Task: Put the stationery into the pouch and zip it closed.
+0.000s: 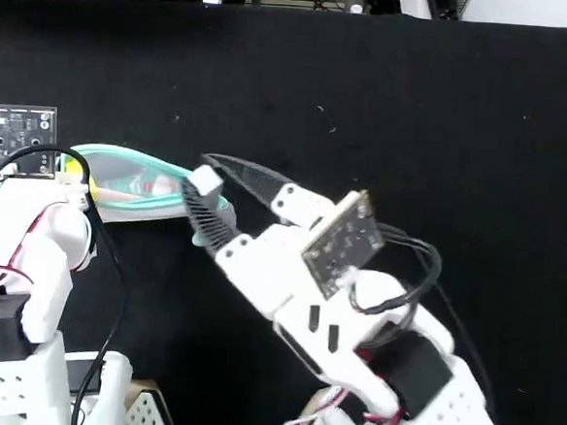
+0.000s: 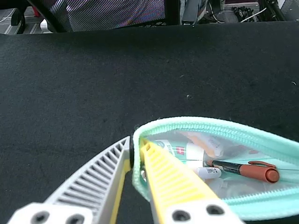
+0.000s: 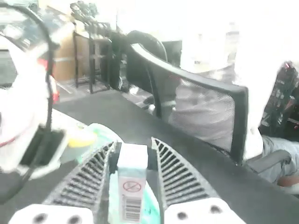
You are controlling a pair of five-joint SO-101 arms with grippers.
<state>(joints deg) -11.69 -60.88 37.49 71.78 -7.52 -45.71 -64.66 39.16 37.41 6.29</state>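
Note:
The mint-green pouch (image 1: 130, 184) lies open at the left of the black table. My left gripper (image 2: 135, 148) is shut on the pouch's end, with the yellow finger (image 2: 168, 182) inside the rim (image 2: 219, 126) and the white finger outside. Inside lie a reddish-brown pen (image 2: 247, 171), a white marker (image 2: 205, 172) and a white tube (image 2: 180, 150). My right gripper (image 1: 203, 189) is shut on a small white box (image 1: 206, 181), just above the pouch's other end. In the right wrist view the white box (image 3: 131, 179) with a barcode sits between the fingers over the pouch (image 3: 100, 133).
Black cloth covers the table (image 1: 388, 103). The left arm's white body (image 1: 28, 253) stands at the front left and the right arm's body (image 1: 371, 345) at the front middle. A mesh chair (image 3: 205, 107) stands beyond the table's edge.

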